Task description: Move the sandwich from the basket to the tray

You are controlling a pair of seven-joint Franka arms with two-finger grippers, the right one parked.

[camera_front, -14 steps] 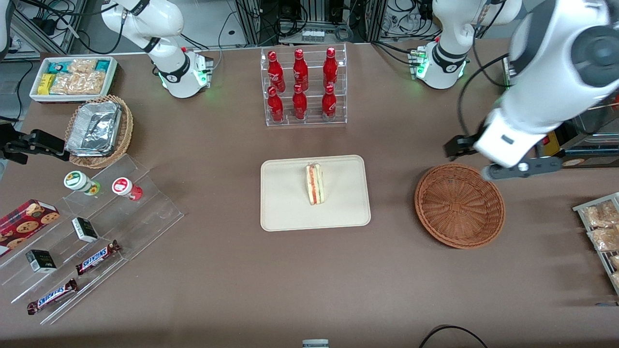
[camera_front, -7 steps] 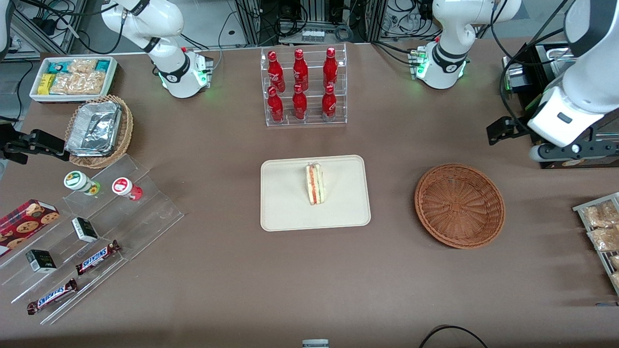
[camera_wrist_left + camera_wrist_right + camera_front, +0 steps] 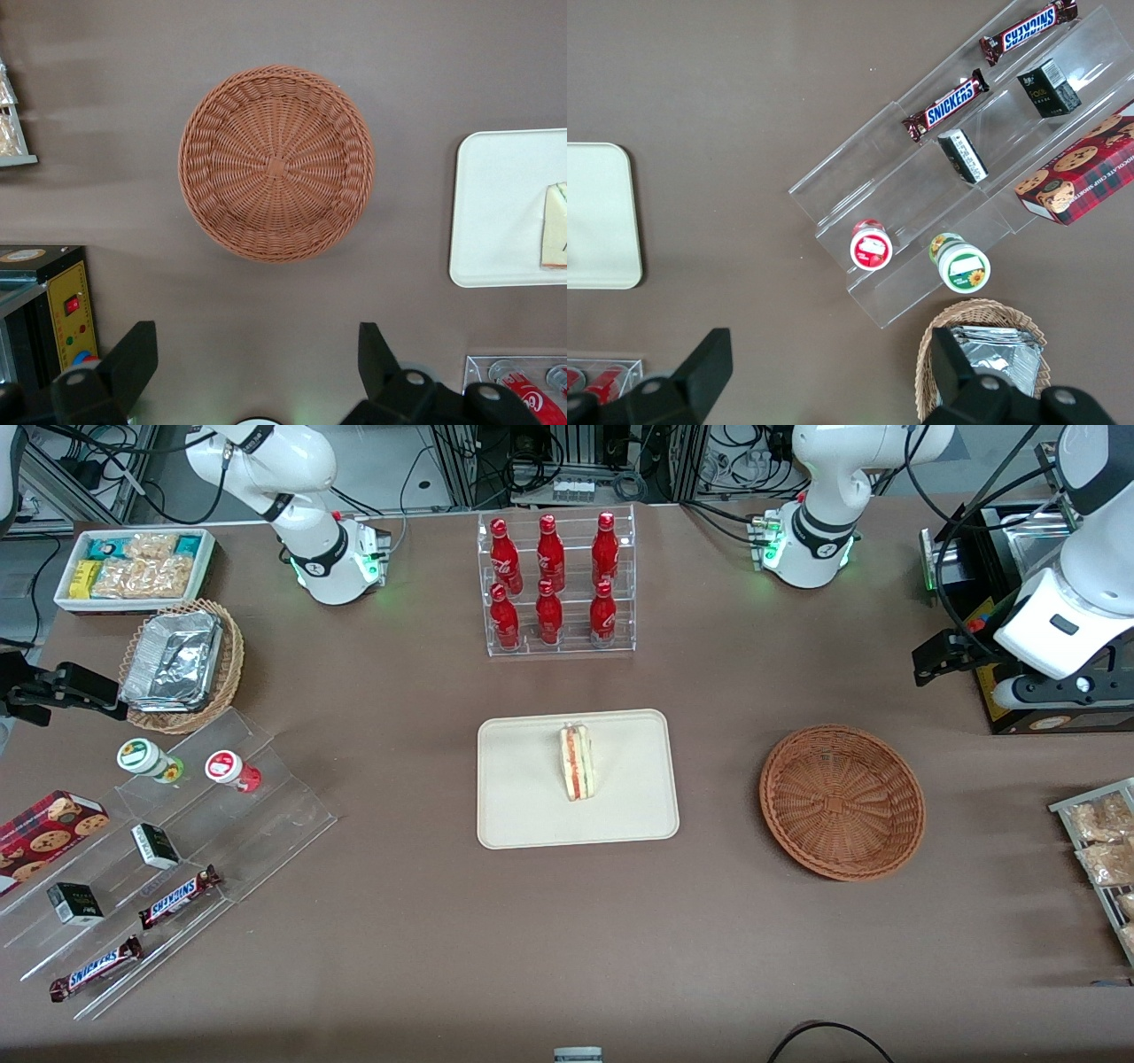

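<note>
The sandwich (image 3: 577,763), a pale wedge with red and green filling, lies on the cream tray (image 3: 532,815) at the middle of the table. It also shows at the frame's edge in the left wrist view as sandwich (image 3: 555,228) on the tray (image 3: 496,212). The reddish-brown wicker basket (image 3: 842,802) sits empty beside the tray, toward the working arm's end. The wrist view looks straight down on the basket (image 3: 276,164). My left gripper (image 3: 257,352) hangs open and holds nothing, high above the bare table. It stands apart from the basket, farther from the front camera.
A black box with a yellow switch panel (image 3: 66,310) stands close under the left gripper (image 3: 1054,688). A clear rack of red bottles (image 3: 551,584) stands farther from the front camera than the tray. A wire rack of snack packets (image 3: 1099,850) is at the working arm's end.
The left arm has swung away from above the basket toward the working arm's end of the table. Sandwich, tray and basket have not moved.
</note>
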